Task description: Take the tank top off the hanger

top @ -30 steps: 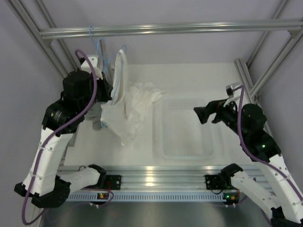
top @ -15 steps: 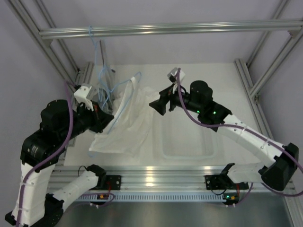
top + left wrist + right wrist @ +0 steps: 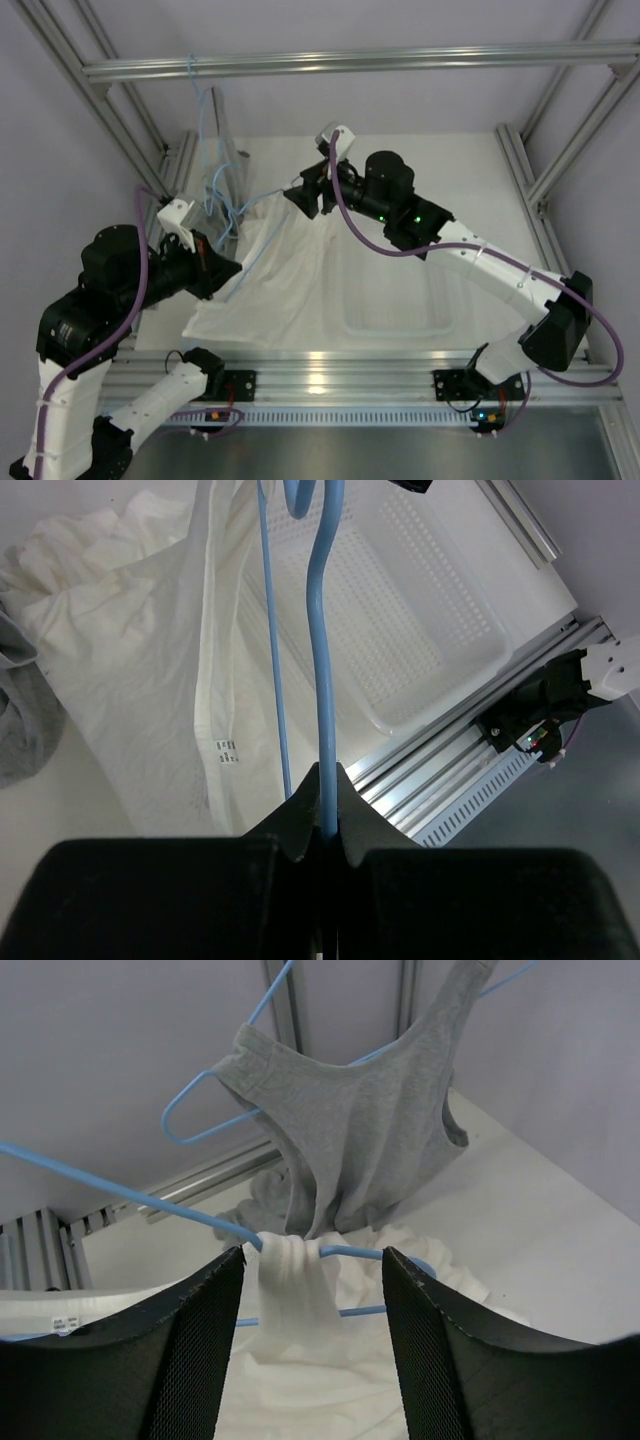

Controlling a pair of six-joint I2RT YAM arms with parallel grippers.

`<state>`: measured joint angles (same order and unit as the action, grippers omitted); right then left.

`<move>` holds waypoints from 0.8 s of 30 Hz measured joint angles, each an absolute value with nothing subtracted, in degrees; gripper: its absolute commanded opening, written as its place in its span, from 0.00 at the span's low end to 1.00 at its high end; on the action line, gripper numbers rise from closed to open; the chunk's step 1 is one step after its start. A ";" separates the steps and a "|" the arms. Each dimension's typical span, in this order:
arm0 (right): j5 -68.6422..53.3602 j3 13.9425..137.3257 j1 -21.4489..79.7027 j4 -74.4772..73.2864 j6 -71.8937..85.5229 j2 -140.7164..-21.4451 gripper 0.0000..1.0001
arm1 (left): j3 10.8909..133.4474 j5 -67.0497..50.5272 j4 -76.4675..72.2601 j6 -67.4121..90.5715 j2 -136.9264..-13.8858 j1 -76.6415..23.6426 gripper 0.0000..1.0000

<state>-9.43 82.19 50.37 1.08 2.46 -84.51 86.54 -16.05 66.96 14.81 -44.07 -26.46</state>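
Note:
The light-blue hanger (image 3: 262,232) slants from near left up to the far middle. My left gripper (image 3: 226,268) is shut on its wire (image 3: 322,670) at the near end. The white tank top (image 3: 270,295) hangs from it and spreads over the table; in the left wrist view it (image 3: 140,680) drapes to the left of the wire. My right gripper (image 3: 300,196) is at the hanger's far end. Its jaws (image 3: 312,1270) stand open on either side of the bunched white strap (image 3: 290,1285), which is looped over the blue wire (image 3: 120,1192); neither finger touches it.
A grey garment (image 3: 350,1130) hangs on a second blue hanger (image 3: 200,1130) just behind, hooked to the top rail (image 3: 360,62). The clear plastic basket (image 3: 448,290) lies right of the tank top. Frame posts stand at the left and right.
My right arm swung from the right side across the basket to the hanger's far end, its jaws narrowing. My left arm pulled the hanger toward the near left, stretching the tank top out.

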 measured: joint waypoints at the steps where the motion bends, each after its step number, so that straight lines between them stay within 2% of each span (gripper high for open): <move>1: -9.37 82.19 50.76 1.04 2.46 -84.55 0.56 | 86.54 -16.01 66.94 14.83 -44.07 -26.46 0.00; 17: -4.49 80.05 52.77 1.72 2.57 -83.83 0.57 | 86.56 -15.59 66.87 15.09 -44.16 -26.46 0.00; 20: -4.69 79.15 52.77 1.76 2.96 -83.83 0.62 | 86.56 -15.42 66.85 15.16 -44.16 -26.46 0.00; 24: -5.30 78.15 52.82 2.20 3.64 -83.61 0.59 | 86.56 -15.18 66.70 15.46 -44.40 -26.46 0.00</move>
<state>-5.30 78.15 52.82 2.20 3.64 -83.61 86.56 -15.18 66.70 15.46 -44.40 -26.46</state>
